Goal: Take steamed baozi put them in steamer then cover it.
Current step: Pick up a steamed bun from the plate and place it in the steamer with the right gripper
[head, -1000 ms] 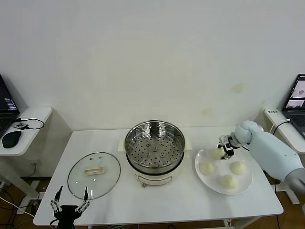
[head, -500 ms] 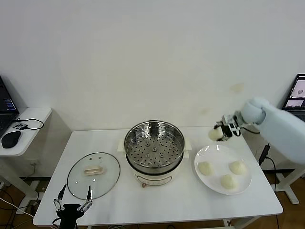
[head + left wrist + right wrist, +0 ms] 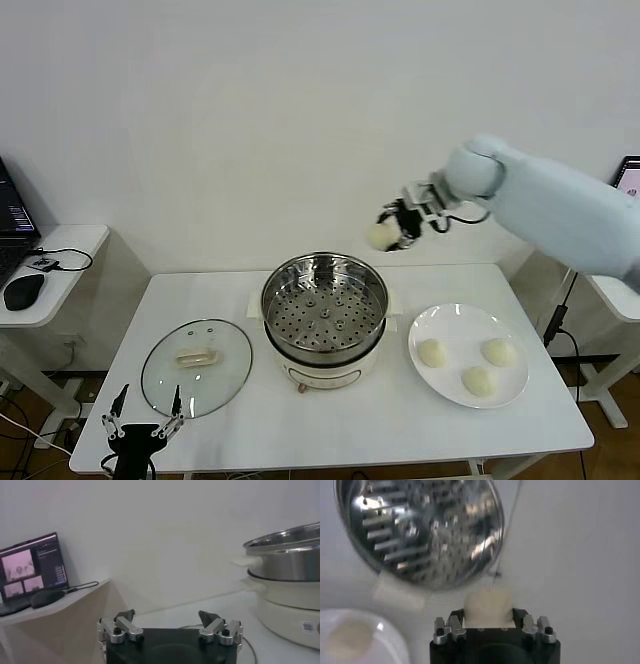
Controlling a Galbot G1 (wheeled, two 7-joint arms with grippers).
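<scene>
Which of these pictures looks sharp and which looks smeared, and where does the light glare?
Head view: evenly lit and crisp, with soft shadows under the steamer and plate, and faint reflections on the glass cover. Right wrist view: the steamer tray is streaked with motion blur and bright glare, and the baozi in the right gripper is soft. Left wrist view: dimmer, with the left gripper sharp.
</scene>
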